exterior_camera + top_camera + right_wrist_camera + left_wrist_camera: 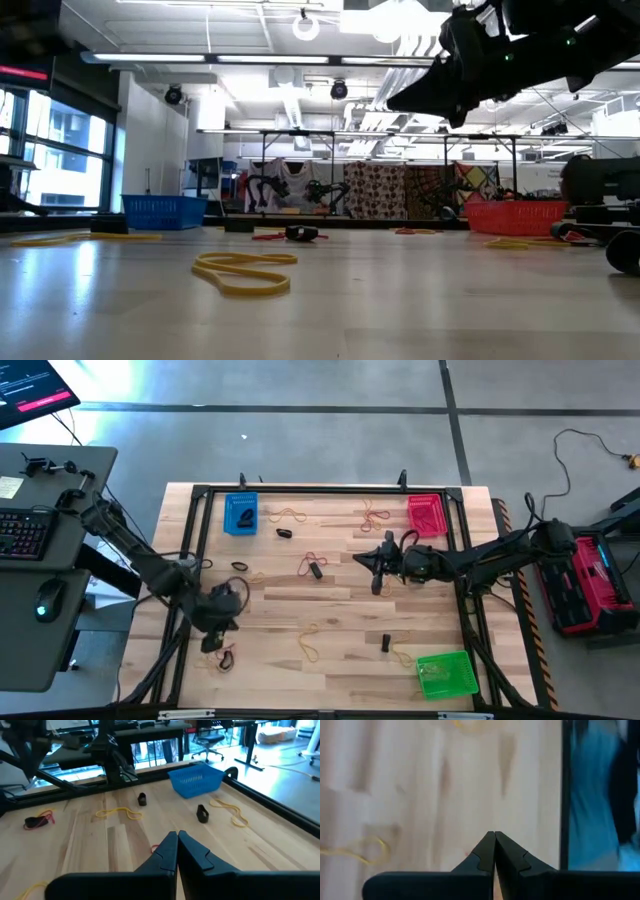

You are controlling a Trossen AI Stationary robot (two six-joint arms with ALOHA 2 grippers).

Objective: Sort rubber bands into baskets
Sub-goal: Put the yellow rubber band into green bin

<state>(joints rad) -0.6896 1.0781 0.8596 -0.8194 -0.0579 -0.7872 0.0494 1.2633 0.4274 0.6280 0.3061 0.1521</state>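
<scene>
Three baskets stand on the wooden table: blue (241, 513) at the far left, red (426, 515) at the far right, green (447, 673) at the near right. Rubber bands lie scattered: yellow (312, 640), red (375, 513), black (284, 533) and a red-and-black one (225, 657) near the left front. My left gripper (213, 643) hangs shut above that last band; nothing shows between its fingers (494, 836). My right gripper (362, 558) is shut and raised over the table's middle right, pointing toward the left edge, with nothing in it (177, 835).
A black frame rail (330, 490) runs around the table top. A desk with a keyboard (25, 530) stands to the left, and a red and black case (590, 585) lies on the floor to the right. Bare wood lies between the bands at the table's centre.
</scene>
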